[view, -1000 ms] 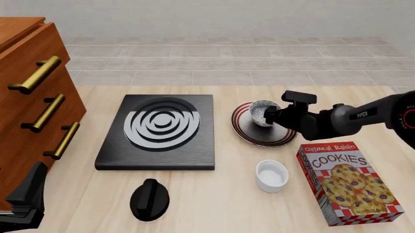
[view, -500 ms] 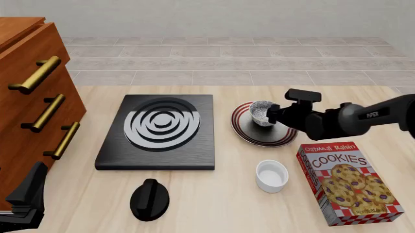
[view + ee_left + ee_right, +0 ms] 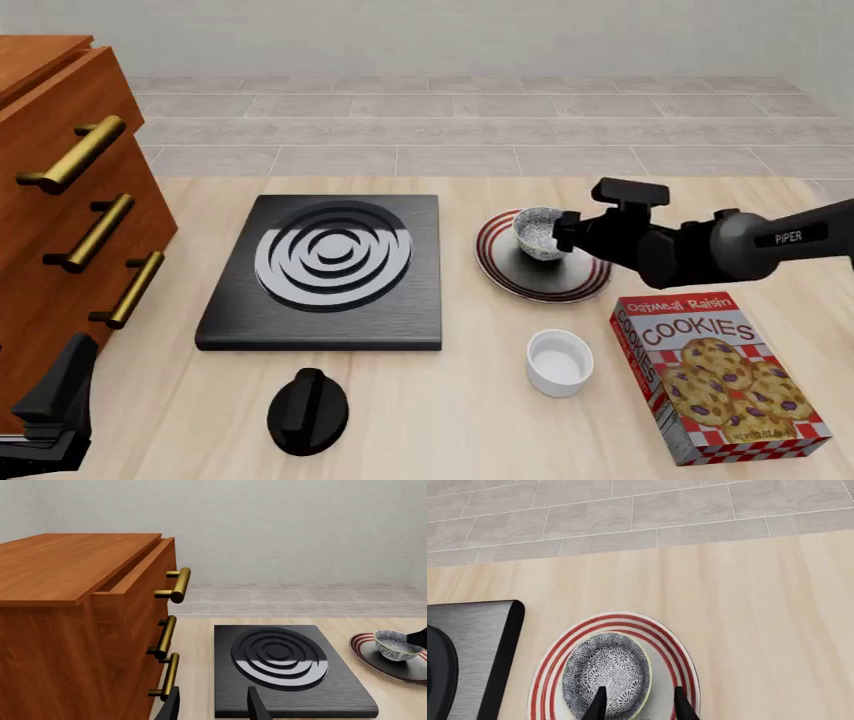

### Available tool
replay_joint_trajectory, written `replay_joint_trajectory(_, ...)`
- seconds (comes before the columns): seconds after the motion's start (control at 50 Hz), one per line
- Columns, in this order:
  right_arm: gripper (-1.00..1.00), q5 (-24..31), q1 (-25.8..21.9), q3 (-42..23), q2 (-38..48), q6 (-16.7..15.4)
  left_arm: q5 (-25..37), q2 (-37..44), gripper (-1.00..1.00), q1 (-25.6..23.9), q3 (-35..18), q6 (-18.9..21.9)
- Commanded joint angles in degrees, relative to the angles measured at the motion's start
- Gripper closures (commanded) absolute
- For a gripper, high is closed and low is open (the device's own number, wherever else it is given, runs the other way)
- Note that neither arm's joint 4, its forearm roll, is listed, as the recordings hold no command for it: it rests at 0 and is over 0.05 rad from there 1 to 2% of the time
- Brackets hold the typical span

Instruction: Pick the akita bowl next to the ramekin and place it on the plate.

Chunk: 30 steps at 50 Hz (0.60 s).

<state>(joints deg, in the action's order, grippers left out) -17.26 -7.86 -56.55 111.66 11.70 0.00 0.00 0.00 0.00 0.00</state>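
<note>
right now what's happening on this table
The right gripper is at the akita bowl, which sits on the plate. In the right wrist view its fingers straddle the bowl's near rim, with a gap showing between them, so the bowl looks set down and not yet let go of fully. The ramekin stands alone, nearer the arms, beside the cookie box. The left gripper hangs idle near the drawers, holding nothing.

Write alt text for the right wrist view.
A grey speckled akita bowl sits on a red-ringed white plate, with the right hand open, one finger over the bowl. A black slab lies beside the plate on the wooden table.
</note>
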Motion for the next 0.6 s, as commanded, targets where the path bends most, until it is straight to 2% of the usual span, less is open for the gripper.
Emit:
replay_joint_trajectory(0.02, -1.0, 0.5, -0.2, 1.2, -2.3, -0.1, 0.0, 0.0, -1.0, 0.0, 0.0, 0.0)
replay_joint_trajectory(0.6, -1.0, 4.5, -0.6, 3.7, -10.0, -1.8, 0.0, 0.0, -1.0, 0.0, 0.0, 0.0)
